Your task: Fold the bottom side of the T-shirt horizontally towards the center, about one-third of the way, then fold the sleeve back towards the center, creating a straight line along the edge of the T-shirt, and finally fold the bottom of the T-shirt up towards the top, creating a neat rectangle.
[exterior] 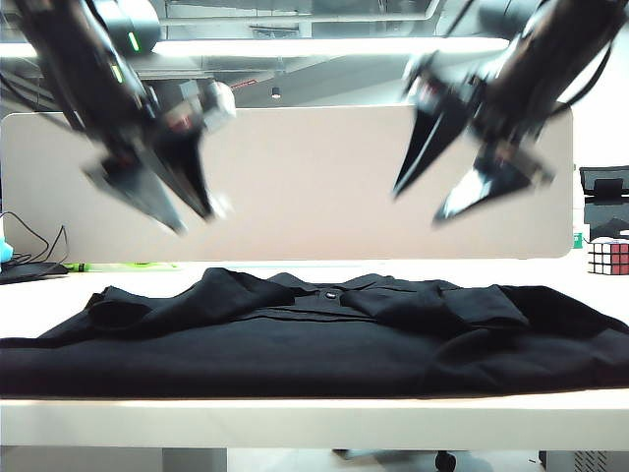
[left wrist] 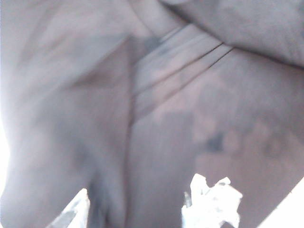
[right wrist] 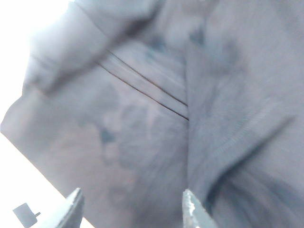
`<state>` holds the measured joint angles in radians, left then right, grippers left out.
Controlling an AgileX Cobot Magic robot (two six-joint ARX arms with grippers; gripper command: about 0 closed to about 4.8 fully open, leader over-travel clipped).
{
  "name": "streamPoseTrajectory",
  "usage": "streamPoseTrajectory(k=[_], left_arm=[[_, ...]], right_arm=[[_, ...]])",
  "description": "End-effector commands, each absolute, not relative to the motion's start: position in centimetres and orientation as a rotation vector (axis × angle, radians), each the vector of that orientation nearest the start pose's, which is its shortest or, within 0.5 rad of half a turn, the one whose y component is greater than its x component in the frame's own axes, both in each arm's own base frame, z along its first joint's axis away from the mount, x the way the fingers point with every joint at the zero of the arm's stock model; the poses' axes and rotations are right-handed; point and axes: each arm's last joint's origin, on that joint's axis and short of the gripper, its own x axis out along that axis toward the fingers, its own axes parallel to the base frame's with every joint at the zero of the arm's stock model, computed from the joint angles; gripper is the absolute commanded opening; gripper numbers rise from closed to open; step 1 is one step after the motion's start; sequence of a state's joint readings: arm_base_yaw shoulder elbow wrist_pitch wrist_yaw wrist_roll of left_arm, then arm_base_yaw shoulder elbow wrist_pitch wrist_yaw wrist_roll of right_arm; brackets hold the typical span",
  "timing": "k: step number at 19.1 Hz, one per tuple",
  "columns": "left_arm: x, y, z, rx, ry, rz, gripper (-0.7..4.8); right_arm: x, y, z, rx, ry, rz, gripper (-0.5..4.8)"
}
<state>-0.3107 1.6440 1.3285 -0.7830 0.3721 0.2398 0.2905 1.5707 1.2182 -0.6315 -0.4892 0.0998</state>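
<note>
sprawling across the table (exterior: 295,418), the t-shirt (exterior: 324,339) lies long-ways side to side, folded into a band, collar at the far side. both grippers hang well above it, jaws apart and empty: left gripper (exterior: 182,206) over its left half, right gripper (exterior: 432,202) over its right, neither nearer. behind the shirt, a pale partition (exterior: 305,187); off its right end, a puzzle cube (exterior: 607,256).

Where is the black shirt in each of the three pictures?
Exterior view: the shirt lies across the table, below the left gripper and right gripper, both open and empty.
Left wrist view: the shirt fills nearly the whole picture.
Right wrist view: the shirt fills most of it; white table shows at one edge.
Shared landmark: the ridged folds near the collar.
</note>
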Motion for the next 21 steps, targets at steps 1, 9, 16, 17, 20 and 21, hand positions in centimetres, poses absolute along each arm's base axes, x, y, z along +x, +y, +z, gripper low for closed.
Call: streamPoseTrajectory(k=[1, 9, 16, 17, 20, 21], left_arm=[[28.7, -9.9, 28.6, 0.135, 1.121, -0.582, 2.46], [19.4, -5.1, 22.7, -0.191, 1.15, -0.413, 2.44], [17.9, -4.8, 19.1, -0.257, 1.204, -0.391, 2.44], [17.7, -4.8, 18.7, -0.257, 1.207, -0.389, 2.44], [17.3, -4.6, 17.9, -0.235, 1.235, -0.353, 2.44], [17.2, -4.5, 17.8, -0.224, 1.244, -0.336, 2.44]], right_arm=[[27.7, 7.2, 29.4, 0.208, 1.013, 0.564, 2.84], [17.9, -1.1, 25.3, 0.557, 0.985, 0.377, 2.84], [15.9, -0.9, 18.7, 0.675, 1.132, 0.358, 2.85], [16.0, -1.0, 18.4, 0.701, 1.12, 0.356, 2.84], [16.1, -1.2, 18.4, 0.716, 1.107, 0.343, 2.84], [16.0, -1.2, 18.4, 0.715, 1.108, 0.337, 2.84]])
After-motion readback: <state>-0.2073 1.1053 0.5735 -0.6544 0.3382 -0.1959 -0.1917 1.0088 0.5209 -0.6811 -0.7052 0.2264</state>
